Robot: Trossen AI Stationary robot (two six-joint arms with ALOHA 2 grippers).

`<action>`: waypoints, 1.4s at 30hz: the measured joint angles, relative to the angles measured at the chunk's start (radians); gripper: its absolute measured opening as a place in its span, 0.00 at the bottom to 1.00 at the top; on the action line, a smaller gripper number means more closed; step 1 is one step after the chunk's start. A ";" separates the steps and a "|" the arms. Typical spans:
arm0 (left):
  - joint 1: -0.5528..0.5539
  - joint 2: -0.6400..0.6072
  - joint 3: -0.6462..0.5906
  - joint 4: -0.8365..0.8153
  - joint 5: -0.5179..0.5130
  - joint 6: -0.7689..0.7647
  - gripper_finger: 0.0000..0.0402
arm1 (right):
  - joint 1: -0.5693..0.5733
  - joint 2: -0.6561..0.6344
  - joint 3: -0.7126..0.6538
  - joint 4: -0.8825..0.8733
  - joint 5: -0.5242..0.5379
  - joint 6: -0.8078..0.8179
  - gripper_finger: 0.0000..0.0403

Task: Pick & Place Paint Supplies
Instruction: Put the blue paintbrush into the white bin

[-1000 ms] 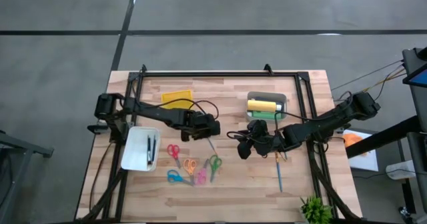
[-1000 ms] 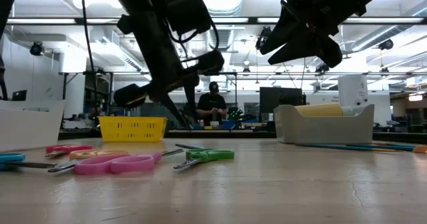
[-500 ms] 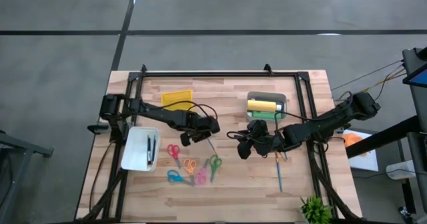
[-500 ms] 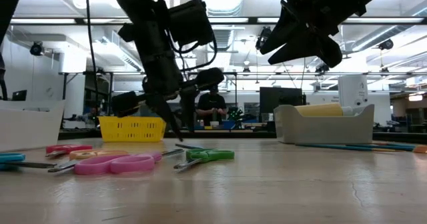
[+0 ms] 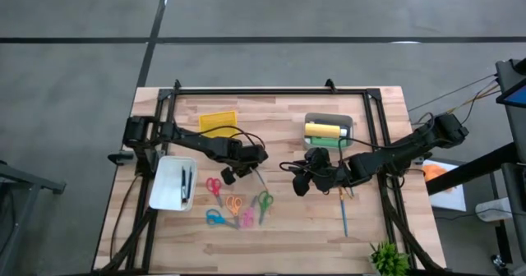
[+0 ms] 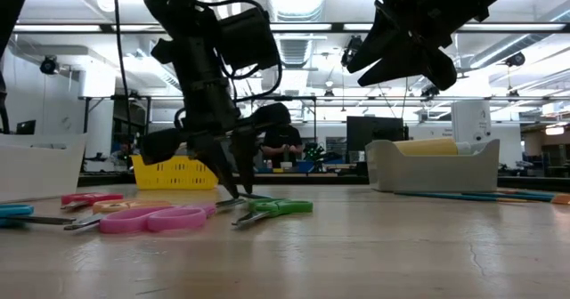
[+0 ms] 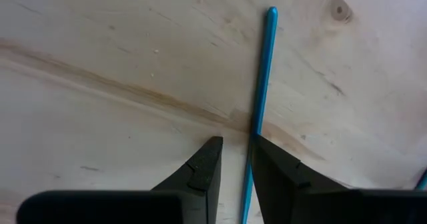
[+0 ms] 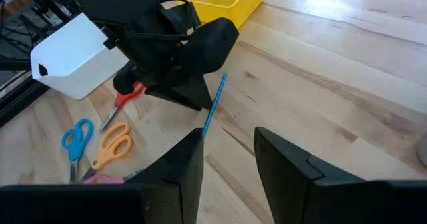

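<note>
Fingers (image 7: 230, 159) of left gripper, straddling teal brush (image 7: 262, 77)

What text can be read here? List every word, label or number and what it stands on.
None can be read.
Yellow paint bottle in the grey bin: no legible label.
White bin and yellow basket: no visible print.
Monitors behind the table: dark, nothing legible.

Thin teal brush (image 7: 261, 77), flat on tabletop
</note>
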 joint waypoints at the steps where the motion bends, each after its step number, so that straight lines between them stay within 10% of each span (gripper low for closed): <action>1: 0.001 0.000 -0.005 0.008 0.000 0.000 0.21 | 0.000 0.000 0.000 0.000 0.000 0.000 0.32; 42: 0.014 -0.021 0.007 -0.030 -0.108 0.001 0.21 | 0.000 0.000 0.000 0.000 0.000 0.002 0.32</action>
